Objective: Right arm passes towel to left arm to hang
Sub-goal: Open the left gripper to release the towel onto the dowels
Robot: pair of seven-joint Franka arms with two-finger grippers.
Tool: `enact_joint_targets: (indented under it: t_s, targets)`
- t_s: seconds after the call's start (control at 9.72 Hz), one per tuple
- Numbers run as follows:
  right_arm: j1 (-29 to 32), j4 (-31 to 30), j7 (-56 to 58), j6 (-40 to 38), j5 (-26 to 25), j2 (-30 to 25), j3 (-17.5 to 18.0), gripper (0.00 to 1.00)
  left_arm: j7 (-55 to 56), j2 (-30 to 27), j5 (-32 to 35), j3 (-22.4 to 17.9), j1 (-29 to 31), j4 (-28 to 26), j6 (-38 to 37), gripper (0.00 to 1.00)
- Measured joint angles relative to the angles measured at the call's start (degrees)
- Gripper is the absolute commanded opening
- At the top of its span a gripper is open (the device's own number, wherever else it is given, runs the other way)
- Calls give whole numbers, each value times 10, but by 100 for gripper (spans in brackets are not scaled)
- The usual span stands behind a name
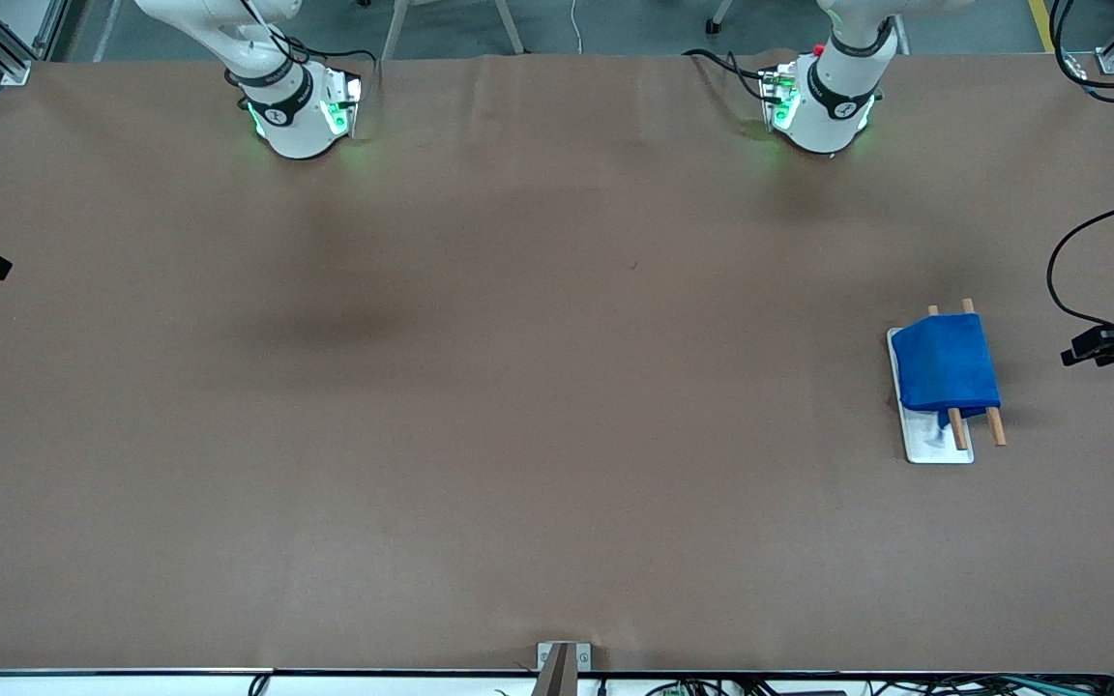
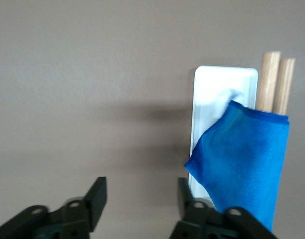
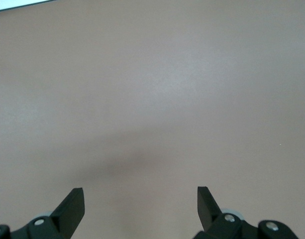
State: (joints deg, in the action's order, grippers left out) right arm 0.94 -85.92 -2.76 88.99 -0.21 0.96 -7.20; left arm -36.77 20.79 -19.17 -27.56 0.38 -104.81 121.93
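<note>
One towel (image 1: 945, 362), blue: draped over two wooden rods (image 1: 995, 425) on a white tray (image 1: 939, 448), toward the left arm's end of the bench (image 1: 518, 387). Hanging appears done. Left tool (image 2: 140, 199) above, parted, empty. Right tool (image 3: 141, 204) wide open, empty, waiting.

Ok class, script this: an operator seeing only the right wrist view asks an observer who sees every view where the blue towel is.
Operator: My right gripper is open over bare table. Where's the towel?
Observer: The blue towel hangs over two wooden rods on a white tray, toward the left arm's end.
Operator: Is the left gripper holding it?
Observer: No. The left gripper is open over the table beside the tray, nothing between its fingers.
</note>
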Motion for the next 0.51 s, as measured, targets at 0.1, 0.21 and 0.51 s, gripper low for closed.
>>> enact_joint_targets:
  t_s: [0.1,0.21,0.51]
  targets:
    - [0,0,0,0,0,0,0,100,0,-5,-1,2,-1,14,0,100]
    - [0,0,0,0,1,0,0,100,0,-13,-1,7,-2,30,0,100]
    - [0,0,0,0,1,0,1,100,19,-49,-1,61,-5,67,0,100]
